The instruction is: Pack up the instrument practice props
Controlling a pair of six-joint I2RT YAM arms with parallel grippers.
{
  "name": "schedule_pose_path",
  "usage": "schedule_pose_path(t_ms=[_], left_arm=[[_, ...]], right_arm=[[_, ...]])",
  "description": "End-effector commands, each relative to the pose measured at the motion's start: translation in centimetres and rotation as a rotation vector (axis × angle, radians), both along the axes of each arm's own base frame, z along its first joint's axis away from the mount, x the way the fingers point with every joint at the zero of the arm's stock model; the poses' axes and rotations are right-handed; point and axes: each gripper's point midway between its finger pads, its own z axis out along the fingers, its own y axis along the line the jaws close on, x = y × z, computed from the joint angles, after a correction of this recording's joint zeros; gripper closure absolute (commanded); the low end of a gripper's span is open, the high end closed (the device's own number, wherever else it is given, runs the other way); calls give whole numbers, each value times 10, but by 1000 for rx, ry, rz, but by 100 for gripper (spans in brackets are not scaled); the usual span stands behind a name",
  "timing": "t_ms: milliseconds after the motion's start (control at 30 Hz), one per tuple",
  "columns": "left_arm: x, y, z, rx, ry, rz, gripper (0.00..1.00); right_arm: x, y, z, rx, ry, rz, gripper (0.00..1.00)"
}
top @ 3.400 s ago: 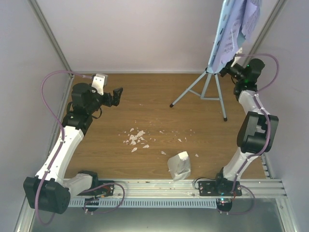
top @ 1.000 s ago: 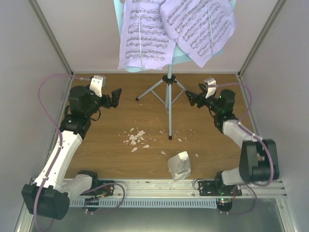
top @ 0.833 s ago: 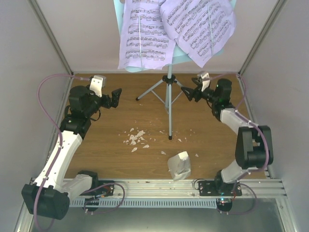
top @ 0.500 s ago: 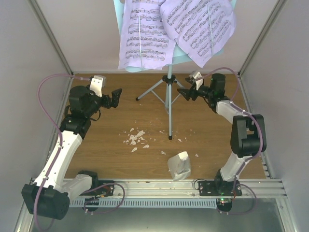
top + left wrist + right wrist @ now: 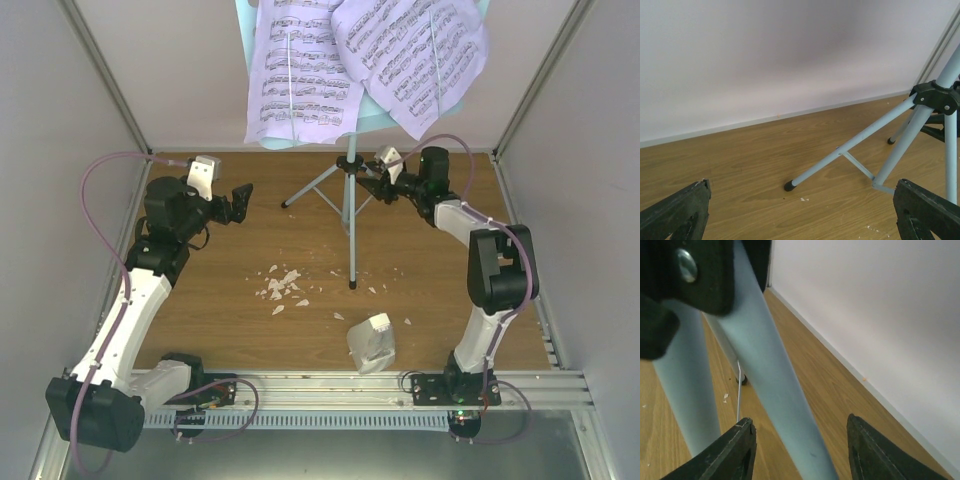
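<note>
The pale-blue tripod music stand [image 5: 348, 215] stands at the back middle. Its tray holds lavender-white sheet music pages [image 5: 365, 62]. The white metronome under its clear cover [image 5: 370, 342] lies near the front edge. My right gripper [image 5: 367, 180] is open, its jaws on either side of a tripod leg [image 5: 772, 385] just below the black hub [image 5: 695, 270], not closed on it. My left gripper [image 5: 241, 196] is open and empty, left of the stand. The tripod legs also show in the left wrist view [image 5: 855, 142].
Small white crumbs [image 5: 280, 287] lie scattered on the wooden table [image 5: 430, 290]. Grey walls [image 5: 180, 70] enclose the left, back and right. A metal rail [image 5: 320, 385] runs along the near edge.
The stand went from the back right corner to the back middle, tray facing the camera. My right gripper then moved left until its open jaws straddle a leg. The left arm barely moved.
</note>
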Motion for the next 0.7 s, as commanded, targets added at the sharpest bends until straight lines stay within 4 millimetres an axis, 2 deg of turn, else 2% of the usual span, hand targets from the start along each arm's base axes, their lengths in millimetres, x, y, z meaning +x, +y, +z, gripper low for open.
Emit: schedule_pose_path(t_ms=[0,267,467,667], left_arm=[[3,1,5,-3,-29,2,1],[5,1,2,-4,-19,2,1],[5,1,3,-3,-21,7,1],[3,1,5,-7,-27,2,1]], right_arm=[[0,4,2,-39,-89,-39,52],[-13,1,14,-78,-201,-139,83],[-25,-9,28,-80,-254,-251,95],[-35,-38,41,-59,-268,-504,99]])
